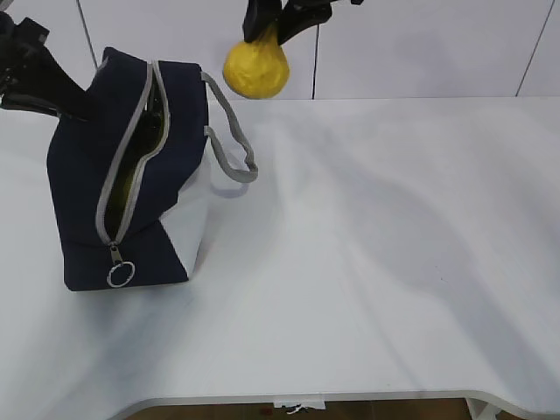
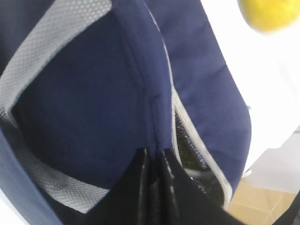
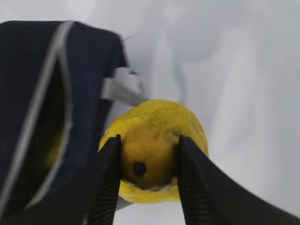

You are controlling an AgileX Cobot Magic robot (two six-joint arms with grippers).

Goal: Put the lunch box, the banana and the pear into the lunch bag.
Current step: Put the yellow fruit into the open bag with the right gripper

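The navy lunch bag (image 1: 131, 175) with a white lower panel stands at the left of the table, its grey zipper open. My left gripper (image 1: 61, 96) is shut on the bag's top edge fabric (image 2: 154, 140) and holds it up. My right gripper (image 1: 262, 31) is shut on the yellow pear (image 1: 255, 68) and holds it in the air just right of the bag's top, above the handle. In the right wrist view the pear (image 3: 157, 136) sits between the fingers (image 3: 110, 178), right of the bag's opening (image 3: 47, 122). Something yellowish (image 1: 129, 182) shows inside the opening. The lunch box is hidden.
The bag's grey webbing handle (image 1: 232, 153) hangs out to the right under the pear. The zipper's ring pull (image 1: 120, 274) lies at the bag's front bottom. The white table (image 1: 394, 245) stretches right and forward; a white panelled wall (image 1: 420, 44) stands behind it.
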